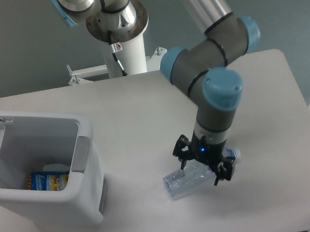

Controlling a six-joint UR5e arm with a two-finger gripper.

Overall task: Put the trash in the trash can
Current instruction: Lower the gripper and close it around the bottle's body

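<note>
Camera view: my hand (203, 165) straddles the clear plastic bottle (186, 178) lying on the white bench (142, 106), fingers spread, not yet gripping.

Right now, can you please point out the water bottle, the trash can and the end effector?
water bottle (180, 182): fixed camera view, on its clear base half.
trash can (69, 201): fixed camera view, on its white front wall.
end effector (200, 164): fixed camera view, midway between its fingertips, over the bottle.

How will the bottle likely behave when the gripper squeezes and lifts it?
The bottle looks clear and empty, so it is probably light and may crumple under the gripper. Lying on its round side on the smooth table, it could roll or slip if nudged off-centre.
</note>
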